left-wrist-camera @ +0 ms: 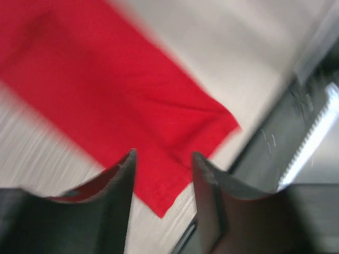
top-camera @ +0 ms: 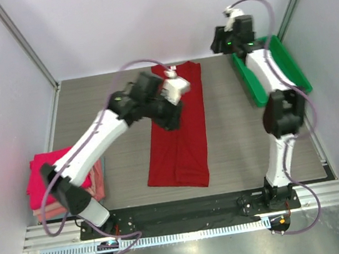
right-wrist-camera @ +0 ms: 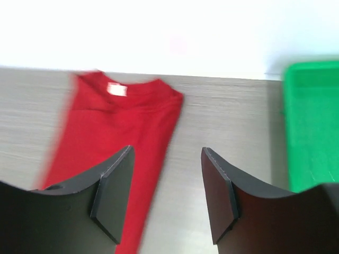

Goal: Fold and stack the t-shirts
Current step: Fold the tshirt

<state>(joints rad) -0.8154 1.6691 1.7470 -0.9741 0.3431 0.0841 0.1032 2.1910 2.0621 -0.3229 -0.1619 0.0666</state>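
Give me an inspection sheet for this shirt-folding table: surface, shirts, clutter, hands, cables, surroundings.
Surface: grey wood-grain table.
Job's things: crimson t-shirt folded into a long strip mid-table, collar toward the far wall; folded stack at the left edge, magenta on top.
Clutter: green tray at the far right.
Hands: left hand open above the crimson t-shirt, empty; right hand open, raised near the tray, empty.
Cables: purple cables loop off both arms.
Surroundings: pale walls, metal frame posts.
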